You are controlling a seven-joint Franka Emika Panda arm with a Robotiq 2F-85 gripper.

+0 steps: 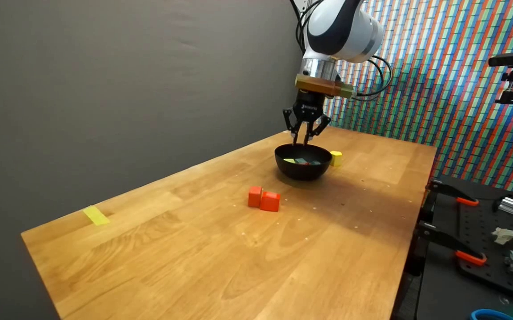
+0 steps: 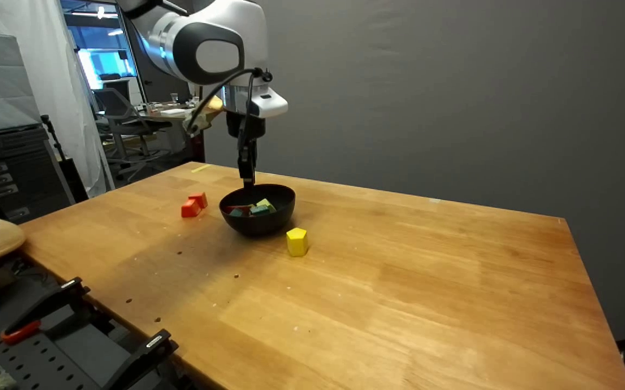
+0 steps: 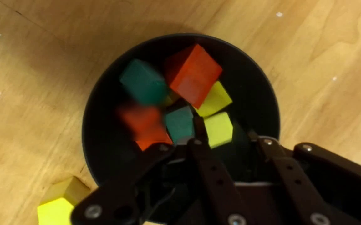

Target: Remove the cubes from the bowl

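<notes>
Gripper (image 1: 300,143) over the black bowl (image 1: 301,173), fingers apart with nothing held; main risk looks like pinching two of the crowded cubes (image 3: 196,76) at once, since they lean on each other, or a fingertip catching the rim and dragging the bowl if it comes down off-centre. Bowl holds a jumble of red, dark green and yellow-green ones, a couple blurred in the wrist view, exact count unclear. On the table (image 1: 172,266), outside the bowl, two red cubes (image 1: 270,202) side by side, plus a yellow block (image 1: 336,158) just beside the bowl.
</notes>
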